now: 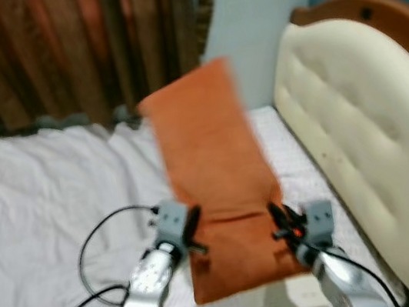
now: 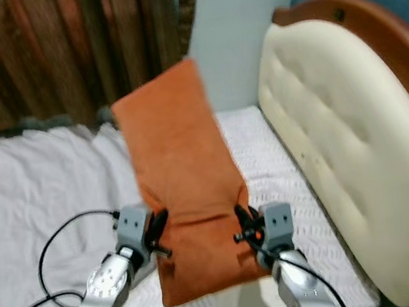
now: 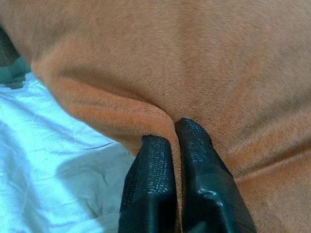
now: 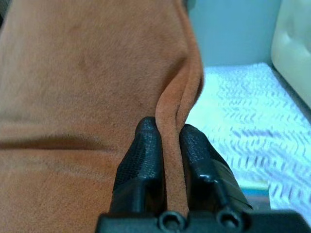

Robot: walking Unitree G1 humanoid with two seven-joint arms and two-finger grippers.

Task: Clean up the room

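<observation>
An orange pillow point(image 1: 216, 175) hangs lifted above the white bed point(image 1: 35, 211), its far end tilted up toward the curtain. My left gripper point(image 1: 193, 229) is shut on the pillow's left edge, its black fingers point(image 3: 160, 170) pinching a fold of the orange fabric point(image 3: 160, 58). On the pillow's right edge my right gripper point(image 1: 280, 223) is shut too, with the seam point(image 4: 172, 160) squeezed between its fingers point(image 4: 143, 155). Both grips sit near the pillow's lower end.
A padded cream headboard point(image 1: 366, 143) with a wooden rim runs along the right. Brown curtains point(image 1: 56, 52) hang behind the bed, next to a pale wall point(image 1: 254, 21). Black cables point(image 1: 89, 257) loop over the rumpled sheet at the left.
</observation>
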